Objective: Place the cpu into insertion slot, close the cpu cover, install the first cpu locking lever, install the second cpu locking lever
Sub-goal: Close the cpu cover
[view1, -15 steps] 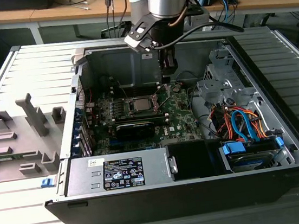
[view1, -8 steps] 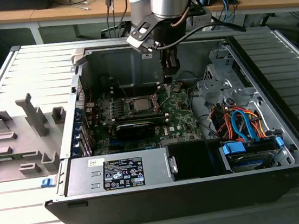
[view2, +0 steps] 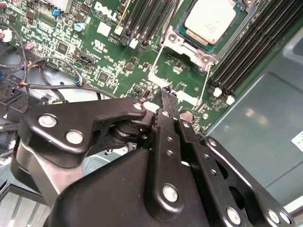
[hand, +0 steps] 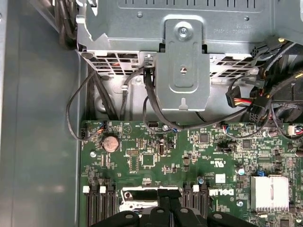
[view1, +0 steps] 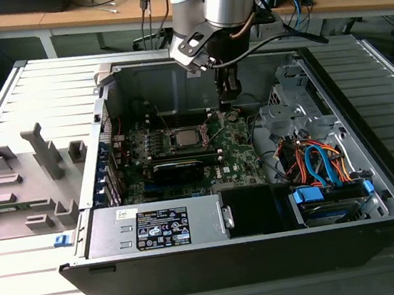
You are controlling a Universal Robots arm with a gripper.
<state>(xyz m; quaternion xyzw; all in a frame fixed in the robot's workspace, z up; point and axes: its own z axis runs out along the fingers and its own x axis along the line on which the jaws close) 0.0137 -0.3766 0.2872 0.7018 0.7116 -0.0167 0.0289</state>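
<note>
The cpu point(view2: 209, 20), a silvery square chip, sits in the insertion slot point(view1: 198, 141) on the green board; it is also seen as the silver square cpu point(view1: 183, 137) in the exterior view. The cpu cover point(view2: 190, 46), a silver frame, lies flat around the chip. A thin locking lever rod point(view2: 207, 82) runs beside the socket toward my fingertips. My gripper point(view2: 166, 93) hovers shut over the board a short way from the socket, with nothing between its black fingers. In the exterior view the gripper point(view1: 229, 102) hangs to the socket's right.
Black memory slots point(view2: 246, 52) flank the socket. A metal drive cage point(hand: 182, 61), black cables point(hand: 118, 101) and a coin battery point(hand: 111, 143) lie at the board's edge. The power supply point(view1: 156, 228) and blue-cabled drive bay point(view1: 328, 192) fill the case front. A grey fixture point(view1: 25, 179) sits outside.
</note>
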